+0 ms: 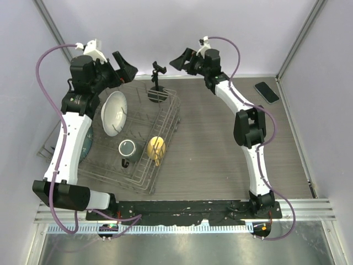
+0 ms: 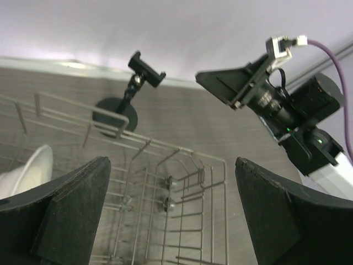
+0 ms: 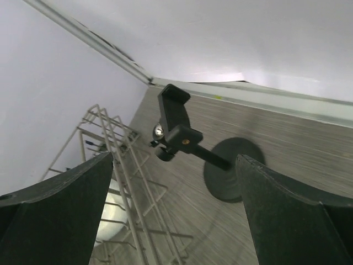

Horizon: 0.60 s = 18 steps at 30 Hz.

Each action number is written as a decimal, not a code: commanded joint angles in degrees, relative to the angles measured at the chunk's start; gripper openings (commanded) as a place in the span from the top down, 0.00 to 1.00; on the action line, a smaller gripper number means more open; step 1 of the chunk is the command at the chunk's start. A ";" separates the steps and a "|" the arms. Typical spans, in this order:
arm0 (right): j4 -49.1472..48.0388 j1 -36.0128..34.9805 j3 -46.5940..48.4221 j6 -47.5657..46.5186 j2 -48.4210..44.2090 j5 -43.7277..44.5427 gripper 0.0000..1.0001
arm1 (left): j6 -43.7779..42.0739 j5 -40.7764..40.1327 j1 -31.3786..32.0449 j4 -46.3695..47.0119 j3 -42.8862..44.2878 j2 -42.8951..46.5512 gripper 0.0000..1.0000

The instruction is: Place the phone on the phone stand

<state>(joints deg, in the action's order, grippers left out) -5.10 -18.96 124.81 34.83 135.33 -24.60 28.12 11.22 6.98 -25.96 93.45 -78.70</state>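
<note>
Phone (image 1: 267, 92) lies flat, well to the right of the phone stand (image 1: 158, 83), far from both grippers. Left gripper (image 1: 130, 67) and right gripper (image 1: 175, 61) hover on either side of the stand's clamp, jaws spread wide, gripping nothing.

The phone stand (image 1: 158, 83) rises at the far middle of the table (image 1: 209, 160). Just beside its base is the far corner of the wire rack (image 1: 165, 130), which blocks a low path from the near left. The left gripper (image 1: 126, 67) and right gripper (image 1: 182, 59), both spread wide, flank its clamp, with open air between. The phone (image 1: 267, 91) lies far right, reachable from above. The right arm (image 1: 245, 124) stands to its near left.
</note>
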 commanded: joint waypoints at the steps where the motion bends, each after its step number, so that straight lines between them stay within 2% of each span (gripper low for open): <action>1: -13.08 -0.90 3.42 12.78 3.36 -2.12 0.02 | 2.28 5.30 -0.22 3.98 -4.23 2.58 0.01; 5: -15.64 -2.39 4.64 21.22 6.96 1.30 0.02 | 3.43 7.14 -0.22 4.77 -5.64 4.51 0.01; 12: -19.49 -4.06 10.01 30.45 14.52 4.12 0.02 | 5.89 9.87 -0.22 7.06 -7.93 7.94 0.01; 18: -22.30 -5.30 13.26 33.90 19.00 5.09 0.02 | 5.98 10.14 -0.22 7.76 -9.51 9.44 0.02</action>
<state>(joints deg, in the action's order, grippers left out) -20.34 -23.07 133.93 63.96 153.32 -20.91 33.19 19.68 7.01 -21.71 85.10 -70.39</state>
